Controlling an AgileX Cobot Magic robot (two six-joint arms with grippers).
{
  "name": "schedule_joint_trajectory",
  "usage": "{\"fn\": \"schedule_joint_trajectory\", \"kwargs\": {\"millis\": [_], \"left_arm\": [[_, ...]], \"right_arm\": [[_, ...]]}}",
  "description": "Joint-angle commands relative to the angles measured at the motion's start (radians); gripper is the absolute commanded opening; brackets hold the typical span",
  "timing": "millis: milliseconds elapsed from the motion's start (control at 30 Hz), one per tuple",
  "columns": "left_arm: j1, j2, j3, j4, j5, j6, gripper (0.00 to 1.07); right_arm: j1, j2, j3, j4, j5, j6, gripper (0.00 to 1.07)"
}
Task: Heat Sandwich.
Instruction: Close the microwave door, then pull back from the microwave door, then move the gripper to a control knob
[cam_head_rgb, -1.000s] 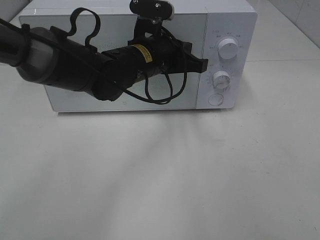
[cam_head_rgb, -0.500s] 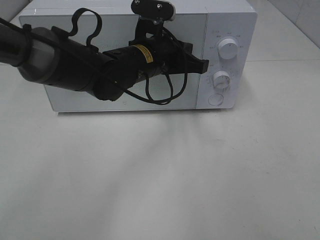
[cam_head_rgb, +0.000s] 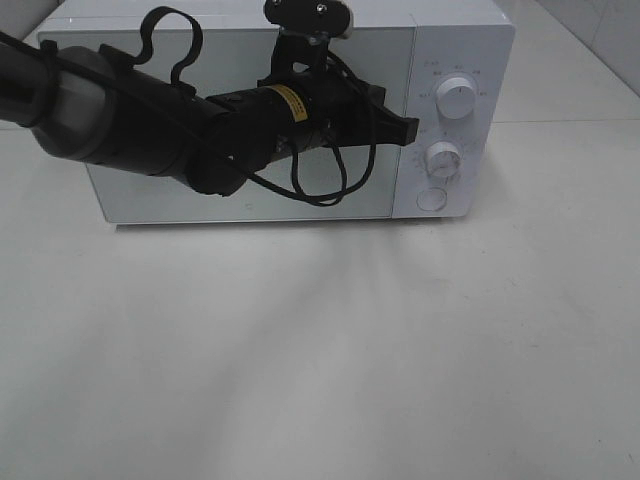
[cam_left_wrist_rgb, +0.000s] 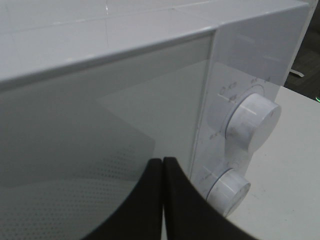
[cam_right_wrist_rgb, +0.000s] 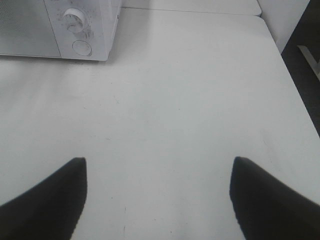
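Sandwich: not visible in any view. The white box-shaped microwave (cam_head_rgb: 470, 40) has its grey mirrored glass door (cam_head_rgb: 150, 205) fully shut, and nothing shows through it. Prob. the sandwich is inside, but that can't be confirmed.

Left pincer (cam_left_wrist_rgb: 163, 161): black fingers pressed together w/ nothing between them. Its tip is just beside the door's right edge, at the seam w/ the control panel, and level btw the upper white round dial (cam_head_rgb: 457, 100) and the lower white round dial (cam_head_rgb: 443, 158). Whether it touches the panel can't be told.

Right pincer (cam_right_wrist_rgb: 159, 172): fingers wide apart and empty. It hangs over the bare white table (cam_head_rgb: 320, 360), well apart from the microwave.

Handling, as a judgement:
- A bread sandwich is light, soft and easily crushed.
- The layers aren't bonded, so the top slice can shear off and the filling can slide out if it's tipped.
- After heating it'd be limper and warm, poss. damp underneath.
- Best hold is across two opposite crust edges, the firmest part. Squeeze gently w/ the fingers spanning both slices, and keep it level.
- Better yet, carry it by whatever it rests on and don't pinch the bread at all.
- Avoid corner grabs, since the bread tears or folds there.
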Motion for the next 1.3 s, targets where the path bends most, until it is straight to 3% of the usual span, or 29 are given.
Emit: {"fn": "schedule_joint_trajectory", "kwargs": {"millis": [33,933,1033,1067,1100,1133,1167,1300], "left_arm": [[0.004,-0.039,0.021,-0.046,-0.023,0.004,0.00],[-0.036,-0.374,0.470,-0.042,-0.007,0.005,0.03],[-0.036,-0.423,0.523,-0.043,0.008,0.005,0.42],[-0.036,-0.423,0.523,-0.043,0.008,0.005,0.42],[-0.036,-0.445,0.544,-0.046,0.016,0.005,0.56],[-0.035,-0.453,0.554,-0.046,0.022,0.008,0.93],[-0.034,-0.456,0.562,-0.047,0.030,0.012,1.06],[-0.031,-0.489,0.567,-0.046,0.120,0.025,1.01]], "right_arm": [[-0.007,-0.027,0.000,-0.004,-0.007,0.000,0.76],[-0.007,-0.027,0.000,-0.004,-0.007,0.000,0.76],[-0.007,-0.027,0.000,-0.004,-0.007,0.000,0.76],[-0.007,-0.027,0.000,-0.004,-0.007,0.000,0.76],[-0.007,-0.027,0.000,-0.004,-0.007,0.000,0.76],[-0.007,-0.027,0.000,-0.004,-0.007,0.000,0.76],[-0.007,-0.027,0.000,-0.004,-0.007,0.000,0.76],[-0.007,-0.027,0.000,-0.004,-0.007,0.000,0.76]]}}
